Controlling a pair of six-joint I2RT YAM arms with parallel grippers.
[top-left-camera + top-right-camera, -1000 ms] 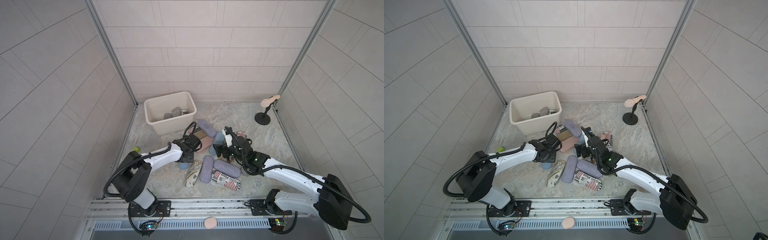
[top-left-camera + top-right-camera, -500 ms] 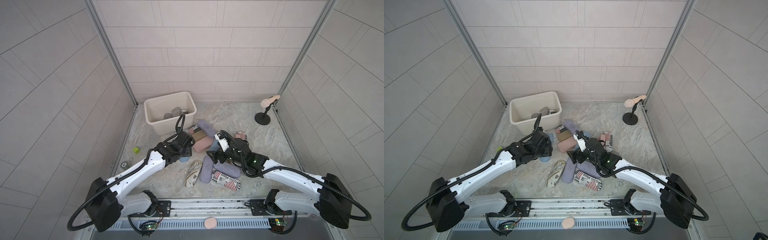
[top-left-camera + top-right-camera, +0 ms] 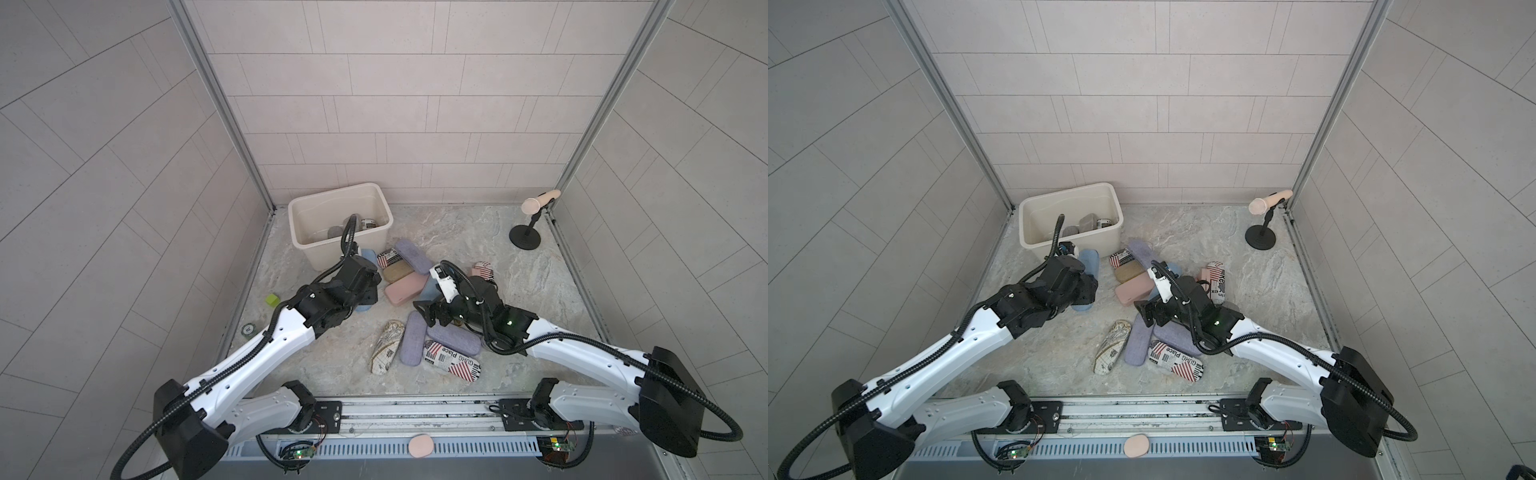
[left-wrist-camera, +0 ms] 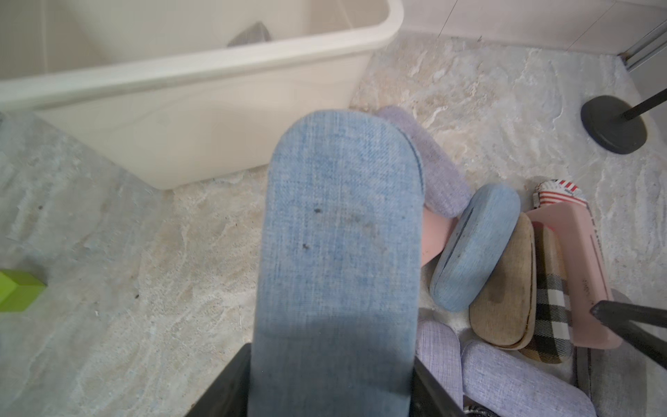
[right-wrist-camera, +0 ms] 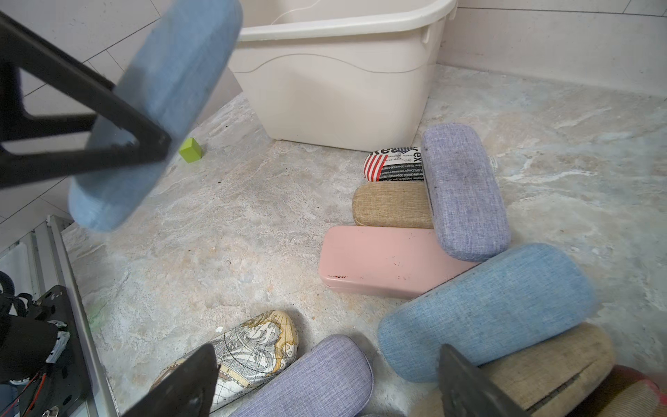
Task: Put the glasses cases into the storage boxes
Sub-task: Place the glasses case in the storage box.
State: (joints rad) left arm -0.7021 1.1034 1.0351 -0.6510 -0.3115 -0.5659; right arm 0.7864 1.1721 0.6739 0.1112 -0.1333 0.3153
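My left gripper [image 4: 330,391] is shut on a light blue glasses case [image 4: 343,234], held off the floor just in front of the cream storage box [image 3: 332,198]. In both top views the case [image 3: 1089,262] juts past the gripper [image 3: 1077,286] toward the box. Grey cases [image 3: 334,231] lie inside the box. My right gripper [image 5: 325,379] stands open, nothing between its fingers, over a lilac case [image 5: 317,375] and a map-print case [image 5: 252,346]. Pink [image 5: 382,265], tan [image 5: 391,205], lilac [image 5: 463,187] and light blue [image 5: 483,310] cases lie on the floor.
A green cube [image 3: 272,300] and a small round can [image 3: 248,329] sit by the left wall. A black microphone stand [image 3: 525,239] is at the back right. Flag-print cases [image 3: 451,360] [image 3: 482,270] lie among the pile. A pink pad [image 3: 421,445] rests on the front rail.
The left arm has stretched out and raised the light blue case toward the box. The right gripper has moved left and nearer the front, over the lilac and map-print cases.
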